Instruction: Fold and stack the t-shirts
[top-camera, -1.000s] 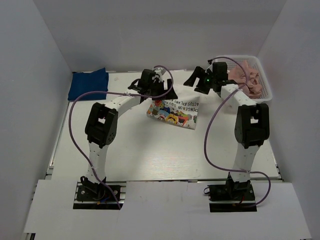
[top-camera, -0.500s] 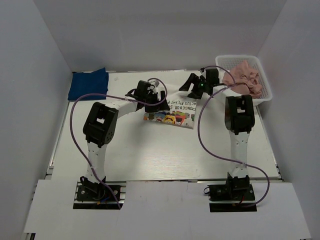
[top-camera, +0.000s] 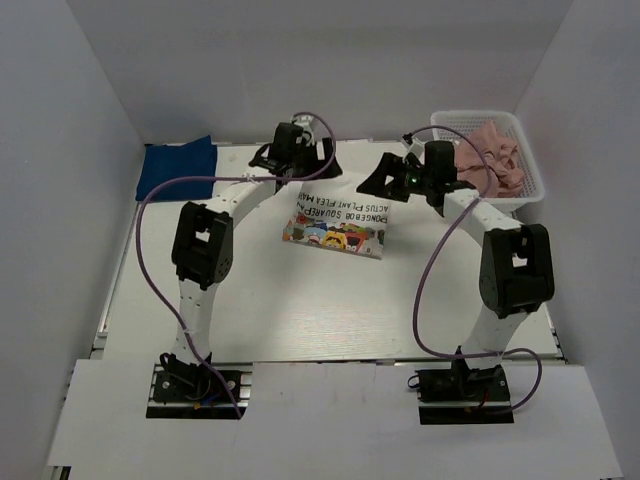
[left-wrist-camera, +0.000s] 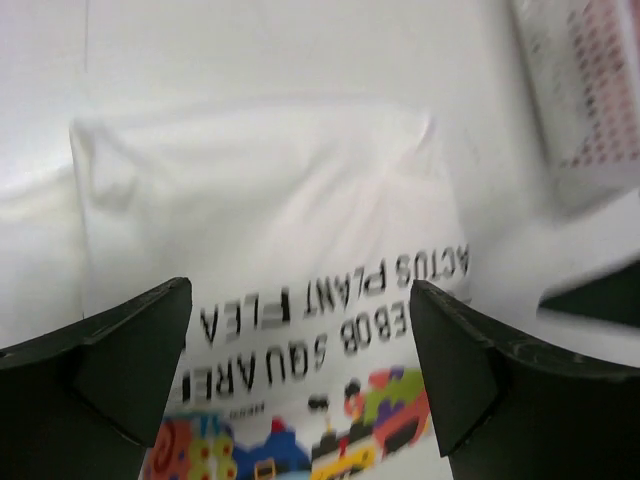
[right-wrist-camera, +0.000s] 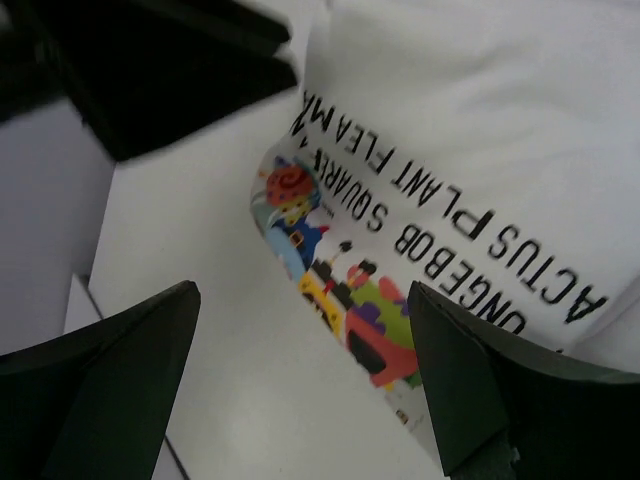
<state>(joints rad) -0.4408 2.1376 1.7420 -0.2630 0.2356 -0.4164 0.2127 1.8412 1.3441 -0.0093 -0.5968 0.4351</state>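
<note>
The white t-shirt (top-camera: 335, 222) with cartoon print and black lettering lies folded flat mid-table. It also shows in the left wrist view (left-wrist-camera: 270, 220) and in the right wrist view (right-wrist-camera: 450, 150). My left gripper (top-camera: 299, 180) hovers open and empty over its far edge, with its fingers (left-wrist-camera: 120, 370) wide apart. My right gripper (top-camera: 380, 184) hovers open and empty over its far right corner, with its fingers (right-wrist-camera: 480, 380) also wide apart. The royal-blue t-shirt (top-camera: 178, 168) lies folded at the far left. The dusty-pink t-shirt (top-camera: 497, 158) lies crumpled in the basket.
The white mesh basket (top-camera: 530, 190) stands at the far right corner, and its edge shows in the left wrist view (left-wrist-camera: 590, 90). White walls close in the table on three sides. The left arm (right-wrist-camera: 150, 70) appears dark in the right wrist view.
Both grippers have stayed open and empty, and the left one has drawn back toward the white t-shirt's far edge. The shirt now lies flat and uncovered, its print fully showing.
</note>
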